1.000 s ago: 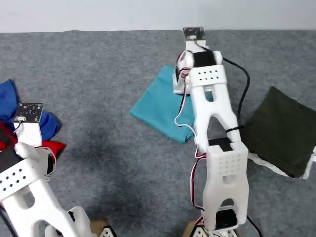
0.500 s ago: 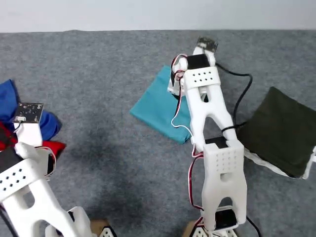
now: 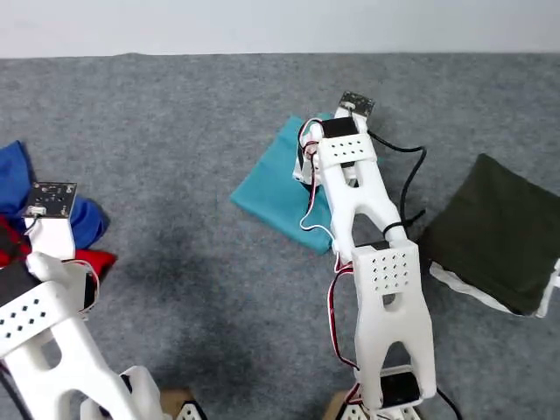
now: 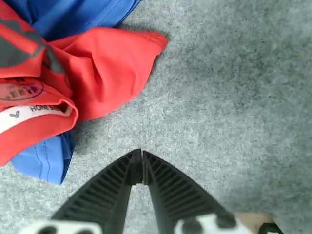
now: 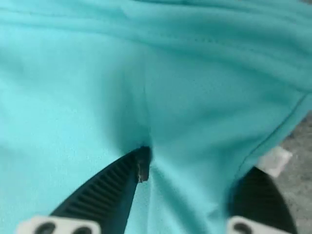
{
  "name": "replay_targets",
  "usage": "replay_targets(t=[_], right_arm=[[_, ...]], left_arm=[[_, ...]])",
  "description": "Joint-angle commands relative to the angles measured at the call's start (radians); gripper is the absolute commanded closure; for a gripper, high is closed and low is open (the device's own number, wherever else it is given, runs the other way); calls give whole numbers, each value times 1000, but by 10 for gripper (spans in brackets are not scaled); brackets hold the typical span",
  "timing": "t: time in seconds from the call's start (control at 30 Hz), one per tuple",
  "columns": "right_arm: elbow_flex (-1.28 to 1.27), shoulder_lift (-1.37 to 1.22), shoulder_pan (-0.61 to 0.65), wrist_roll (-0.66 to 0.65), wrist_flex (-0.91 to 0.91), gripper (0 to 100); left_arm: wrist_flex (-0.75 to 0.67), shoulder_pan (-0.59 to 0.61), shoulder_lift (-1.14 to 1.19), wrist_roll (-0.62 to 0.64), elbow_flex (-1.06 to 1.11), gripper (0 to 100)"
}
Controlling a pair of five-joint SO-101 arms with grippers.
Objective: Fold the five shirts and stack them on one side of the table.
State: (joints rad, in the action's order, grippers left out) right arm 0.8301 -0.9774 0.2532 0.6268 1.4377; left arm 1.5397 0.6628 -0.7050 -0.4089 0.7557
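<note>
Right wrist view: right gripper (image 5: 195, 173) jaws apart, straddling a raised ridge of the teal shirt (image 5: 87, 83), one tip dug into the cloth. High view: over the last second that arm has drawn back onto the shirt at frame centre; the shirt is unmoved. Probably a pinch being set up. Left gripper (image 4: 142, 163) jaws together, beside the red shirt (image 4: 107, 73), unchanged.

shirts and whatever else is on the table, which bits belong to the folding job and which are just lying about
Job: teal shirt, folded, under the right gripper; dark green shirt, folded, on the white shirt; blue shirt and red shirt, crumpled beside the shut left gripper.
Lying about: grey table cover; black cable on the right arm.
</note>
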Motion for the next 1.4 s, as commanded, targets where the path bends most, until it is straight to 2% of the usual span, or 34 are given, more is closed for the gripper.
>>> replay_targets(t=[0.0,0.07,0.1,0.27,0.47,0.7,1.1,1.37], right_arm=[[-2,-12,-22,-69,-8,894],[-2,1,-39,-147,-13,987],[-2,10,-50,-180,-5,994],[-2,127,-111,-210,87,988],[-2,320,-137,-331,239,988],[-2,509,-180,-428,326,988],[-2,662,-352,-546,344,988],[-5,656,-460,-706,269,988]], left_arm=[[-20,-2,-20,-9,-15,994],[-20,-2,-20,-9,-15,994],[-20,-2,-20,-9,-15,994],[-20,-2,-20,-9,-15,994],[-20,-2,-20,-9,-15,994],[-20,-3,-20,-9,-15,994],[-20,-5,-21,-9,-15,994],[-21,-5,-21,-9,-15,994]])
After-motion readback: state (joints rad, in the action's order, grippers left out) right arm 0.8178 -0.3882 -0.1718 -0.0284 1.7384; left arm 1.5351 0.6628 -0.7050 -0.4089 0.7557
